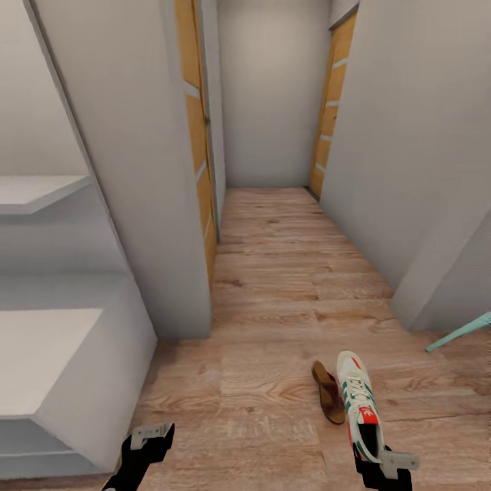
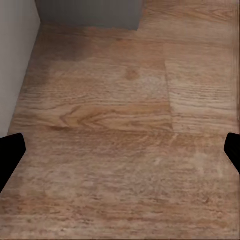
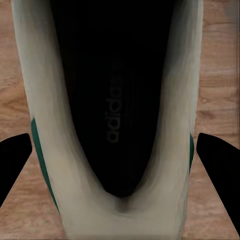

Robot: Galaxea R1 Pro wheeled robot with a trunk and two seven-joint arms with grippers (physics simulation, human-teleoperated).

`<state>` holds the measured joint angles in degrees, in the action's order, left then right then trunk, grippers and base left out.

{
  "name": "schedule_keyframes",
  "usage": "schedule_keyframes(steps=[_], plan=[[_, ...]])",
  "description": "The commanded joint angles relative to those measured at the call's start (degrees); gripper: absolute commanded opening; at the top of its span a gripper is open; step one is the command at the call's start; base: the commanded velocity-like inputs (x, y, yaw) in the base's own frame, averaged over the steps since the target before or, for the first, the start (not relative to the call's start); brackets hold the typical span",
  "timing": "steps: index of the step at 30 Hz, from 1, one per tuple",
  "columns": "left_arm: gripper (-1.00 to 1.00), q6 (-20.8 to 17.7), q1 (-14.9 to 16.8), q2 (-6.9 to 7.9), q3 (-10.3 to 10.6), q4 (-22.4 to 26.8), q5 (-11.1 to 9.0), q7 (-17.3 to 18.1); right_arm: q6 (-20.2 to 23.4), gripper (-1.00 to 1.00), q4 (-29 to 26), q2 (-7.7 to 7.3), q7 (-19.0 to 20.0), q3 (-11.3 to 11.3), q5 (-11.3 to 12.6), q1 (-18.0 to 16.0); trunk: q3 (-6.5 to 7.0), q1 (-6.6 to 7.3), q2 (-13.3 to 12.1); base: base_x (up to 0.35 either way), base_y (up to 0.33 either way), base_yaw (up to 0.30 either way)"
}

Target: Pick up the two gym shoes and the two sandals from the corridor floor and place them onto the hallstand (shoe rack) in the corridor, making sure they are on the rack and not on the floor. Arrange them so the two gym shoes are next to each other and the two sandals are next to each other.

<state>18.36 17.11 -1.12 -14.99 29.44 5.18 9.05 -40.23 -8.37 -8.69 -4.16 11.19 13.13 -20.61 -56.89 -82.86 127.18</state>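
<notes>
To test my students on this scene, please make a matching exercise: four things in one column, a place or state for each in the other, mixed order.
Things:
1. gym shoe
2. sandal
3. left hand
4. hallstand

Places or states:
A. pale-grey, at the left wall
B. open over bare floor
C. between the right hand's fingers
D. lying on the floor

Pairs: 1-C, 2-D, 3-B, 4-A
</notes>
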Motion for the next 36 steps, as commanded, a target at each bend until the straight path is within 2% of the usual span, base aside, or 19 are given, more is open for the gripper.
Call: schedule_keyframes(steps=[1,15,30,36], plan=[[1.0,0.19,0.03,-0.08,-0.45,0.0,0.56,0.35,-0.11,-1.0,0.02,-0.02,-0.41,0.5,0.17,-0.04,-0.05,-0.02,0.02,0.322,0.049,-0.263],[1.0,0.19,0.03,-0.06,-0.48,0.0,0.54,0.35,-0.11,-1.0,0.02,-0.02,-0.41,0.48,0.18,-0.04,-0.05,-0.02,0.02,0.334,0.052,-0.263],[1.0,0.19,0.03,-0.02,-0.48,0.0,0.53,0.35,-0.11,-1.0,0.02,-0.02,-0.41,0.5,0.2,-0.02,-0.05,-0.02,0.02,0.266,0.211,-0.263],[1.0,0.19,0.03,-0.03,-0.48,0.0,0.53,0.35,-0.11,-1.0,0.02,-0.02,-0.41,0.5,0.19,-0.03,-0.05,-0.02,0.02,0.132,0.141,-0.263]])
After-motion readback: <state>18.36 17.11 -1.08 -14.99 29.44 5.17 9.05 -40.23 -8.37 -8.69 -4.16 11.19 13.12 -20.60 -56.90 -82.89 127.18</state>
